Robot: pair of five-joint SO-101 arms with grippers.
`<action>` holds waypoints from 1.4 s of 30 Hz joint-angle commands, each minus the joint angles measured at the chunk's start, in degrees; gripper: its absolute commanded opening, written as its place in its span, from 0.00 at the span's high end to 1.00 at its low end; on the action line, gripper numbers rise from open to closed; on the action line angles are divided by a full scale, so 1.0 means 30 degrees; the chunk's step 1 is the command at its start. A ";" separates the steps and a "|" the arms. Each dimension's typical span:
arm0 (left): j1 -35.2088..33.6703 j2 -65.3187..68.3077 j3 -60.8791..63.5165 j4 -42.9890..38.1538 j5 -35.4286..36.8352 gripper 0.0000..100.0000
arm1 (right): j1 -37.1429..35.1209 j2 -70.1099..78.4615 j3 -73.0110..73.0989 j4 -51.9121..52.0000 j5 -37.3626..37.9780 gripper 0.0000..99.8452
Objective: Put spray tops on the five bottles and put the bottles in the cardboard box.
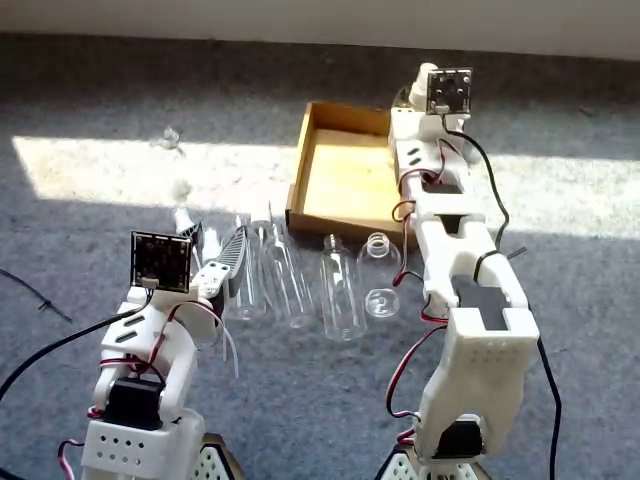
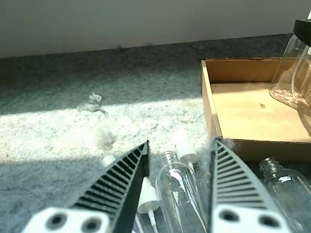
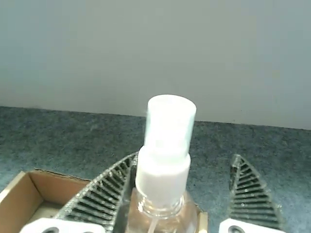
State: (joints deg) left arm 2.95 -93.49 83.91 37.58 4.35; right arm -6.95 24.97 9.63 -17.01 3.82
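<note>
From above, your right arm [image 1: 455, 235] lies stretched beside the shallow brown cardboard box [image 1: 345, 170]. Clear plastic bottles [image 1: 340, 285] lie topless on the grey carpeted bench [image 1: 580, 300], just ahead of the left tool [image 1: 232, 258].

Left wrist: that tool [image 2: 181, 142] is released, jaws wide, with loose white spray tops [image 2: 186, 151] just beneath.

Right wrist: the right tool [image 3: 187, 158] flanks a capped clear bottle [image 3: 160, 206]; you cannot tell whether it grips. Released off-centre, the bottle could topple across the box wall. Sunlight stripes the carpet, and a pale wall [image 3: 155, 48] stands behind.

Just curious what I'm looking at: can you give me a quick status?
Left gripper open above clear plastic bottles lying on grey carpet. Right gripper around clear bottle with white spray top, at shallow brown cardboard box. Nothing blocking.
</note>
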 commanded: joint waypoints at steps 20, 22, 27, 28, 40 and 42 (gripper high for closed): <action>0.0044 -0.0220 -0.0103 -0.0498 -0.0059 0.80 | -0.0249 -0.2799 -0.0308 0.0015 -0.3311 0.64; 0.0044 -0.0220 -0.0103 -0.0498 -0.0059 0.80 | -0.0249 -0.3209 -0.0308 0.0044 -0.3311 0.64; 0.0044 -0.0220 -0.0103 -0.0498 -0.0059 0.80 | -0.0249 -0.4264 -0.0366 0.0044 -0.3311 0.64; 0.0044 -0.0220 -0.0103 -0.0498 -0.0059 0.80 | -0.0278 -0.4586 -0.0513 0.0044 -0.3311 0.64; -0.0015 -0.0220 -0.0103 -0.0498 -0.0088 0.80 | -0.0220 -1.0505 -0.5553 1.0359 -0.3429 0.77; -0.0044 -0.0220 -0.0103 -0.0498 -0.0088 0.80 | -0.0308 -1.2147 -0.5524 1.2791 -0.3429 0.77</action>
State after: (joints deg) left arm 2.95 -93.49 83.91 37.58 4.35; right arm -7.21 -2.81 -3.21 11.56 -5.93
